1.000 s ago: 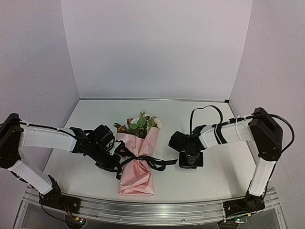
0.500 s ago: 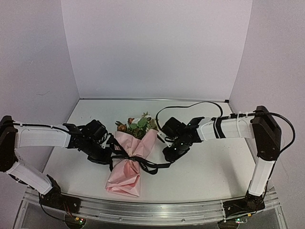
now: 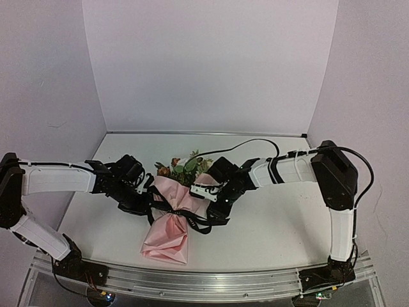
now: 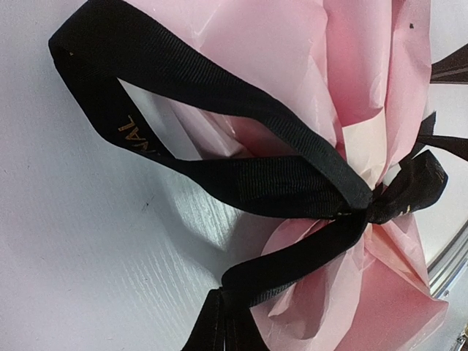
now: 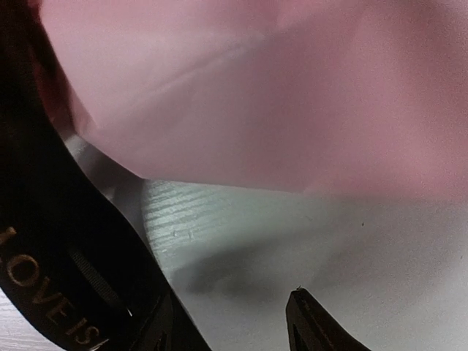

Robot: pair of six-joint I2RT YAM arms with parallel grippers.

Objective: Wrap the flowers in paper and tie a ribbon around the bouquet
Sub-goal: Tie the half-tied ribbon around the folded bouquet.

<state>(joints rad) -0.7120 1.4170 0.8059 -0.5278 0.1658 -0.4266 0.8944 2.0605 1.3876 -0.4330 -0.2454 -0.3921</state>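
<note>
Bouquet (image 3: 171,224): near front edge of worktop (image 3: 275,230), ribbon (image 4: 263,179) knotted round it
Left gripper (image 3: 144,203): pinching a ribbon tail (bouquet's left side)
Right gripper (image 5: 230,325): fingers apart, beside ribbon

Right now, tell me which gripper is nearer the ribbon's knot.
Left. The left gripper sits just left of the knot, pinching the ribbon; the right gripper is open, farther off on the right of the bouquet, by the ribbon's tails.
</note>
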